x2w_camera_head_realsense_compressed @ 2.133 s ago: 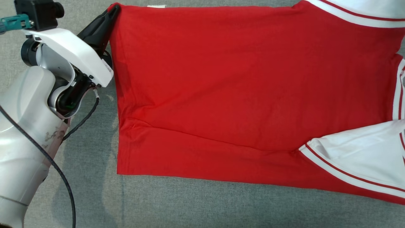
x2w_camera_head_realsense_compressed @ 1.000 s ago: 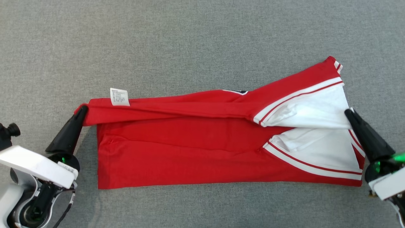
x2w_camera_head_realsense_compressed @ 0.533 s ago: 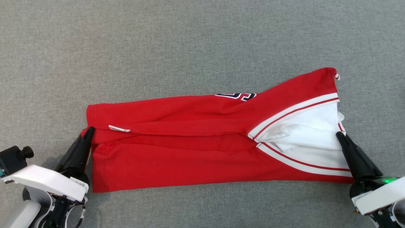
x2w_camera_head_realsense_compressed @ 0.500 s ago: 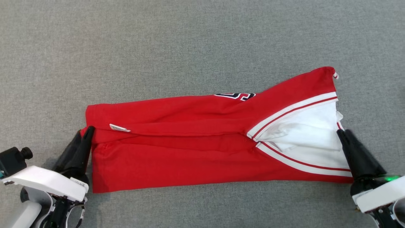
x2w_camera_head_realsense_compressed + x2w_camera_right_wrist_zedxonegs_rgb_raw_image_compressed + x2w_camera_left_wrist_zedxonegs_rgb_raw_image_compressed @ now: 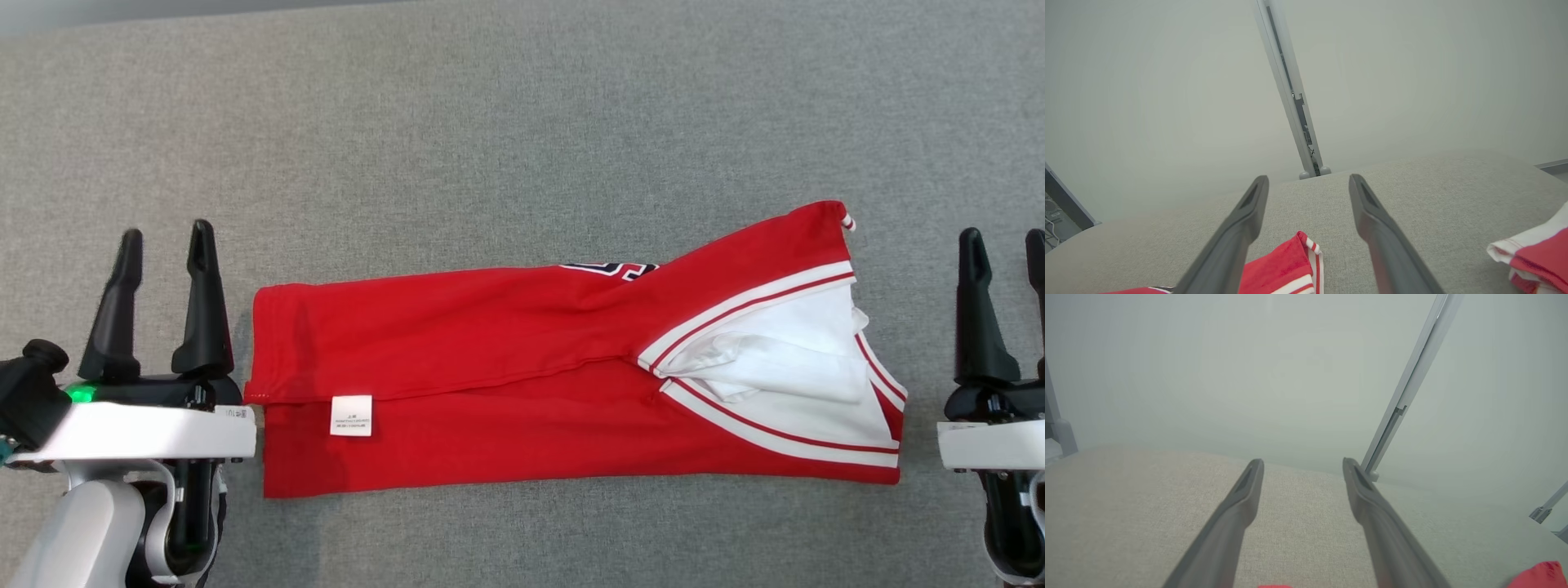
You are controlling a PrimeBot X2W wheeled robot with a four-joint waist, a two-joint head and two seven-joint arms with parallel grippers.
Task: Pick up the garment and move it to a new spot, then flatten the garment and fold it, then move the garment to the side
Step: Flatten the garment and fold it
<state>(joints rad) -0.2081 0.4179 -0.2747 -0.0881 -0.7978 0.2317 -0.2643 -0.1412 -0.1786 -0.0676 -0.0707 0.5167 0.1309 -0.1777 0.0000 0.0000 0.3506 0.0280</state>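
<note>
My left fingers and right fingers stand spread, gripping nothing, off either end of the folded red jersey with white striped sleeves lying on the grey fabric surface, its white label near my left, a grey metal post beyond.

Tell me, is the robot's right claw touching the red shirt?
Apart. The head view shows a strip of grey surface between the open right gripper and the shirt.

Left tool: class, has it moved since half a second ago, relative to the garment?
Yes. The left tool has let go and drawn leftward off the left edge of the red garment; it now stands open beside it.
</note>
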